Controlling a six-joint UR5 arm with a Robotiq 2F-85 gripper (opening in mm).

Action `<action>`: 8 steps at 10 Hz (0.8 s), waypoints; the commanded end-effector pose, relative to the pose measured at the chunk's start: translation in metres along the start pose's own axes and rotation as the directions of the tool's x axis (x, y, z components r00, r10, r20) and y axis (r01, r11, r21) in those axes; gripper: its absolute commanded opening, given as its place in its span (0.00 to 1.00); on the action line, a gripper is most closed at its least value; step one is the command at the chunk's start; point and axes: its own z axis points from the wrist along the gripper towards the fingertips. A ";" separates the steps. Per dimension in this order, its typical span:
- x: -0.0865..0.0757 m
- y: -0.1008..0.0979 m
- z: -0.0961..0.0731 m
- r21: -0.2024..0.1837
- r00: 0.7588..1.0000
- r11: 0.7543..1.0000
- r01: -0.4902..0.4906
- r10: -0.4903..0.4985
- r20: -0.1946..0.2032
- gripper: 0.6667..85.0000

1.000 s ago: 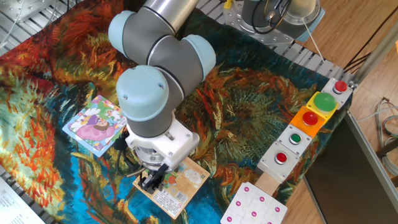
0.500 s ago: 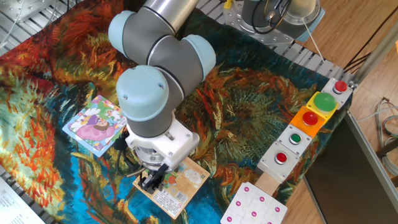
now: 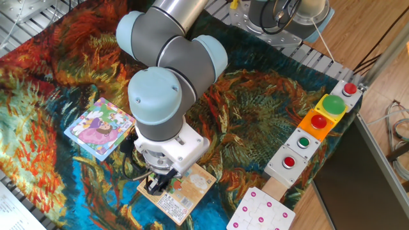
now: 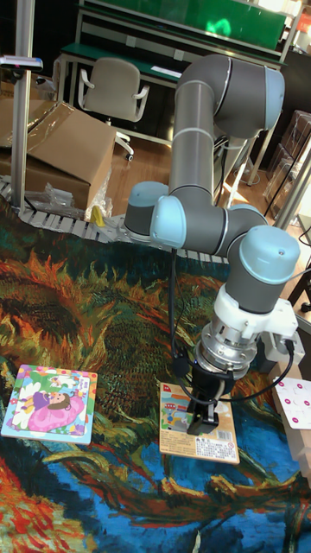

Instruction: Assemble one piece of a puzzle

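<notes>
Puzzle is lying apart while gripper, grip state unclear, is reaching onto the orange card, seemingly for the piece.

The arm is built of thick grey tubes with pale blue round caps at the joints; a white collar sits at the wrist above a ribbed metal ring; the gripper is black with two fingers; a thin black cable loops from the arm down to the wrist
</notes>
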 end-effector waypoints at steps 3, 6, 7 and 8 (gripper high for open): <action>-0.001 -0.001 -0.002 0.002 1.000 1.000 -0.014 0.014 0.009 0.41; 0.002 -0.002 -0.006 0.015 1.000 1.000 -0.027 0.028 -0.004 0.15; 0.002 -0.001 -0.007 0.015 0.999 0.999 -0.032 0.032 -0.004 0.04; 0.001 -0.002 -0.007 0.015 0.999 0.999 -0.039 0.039 0.004 0.01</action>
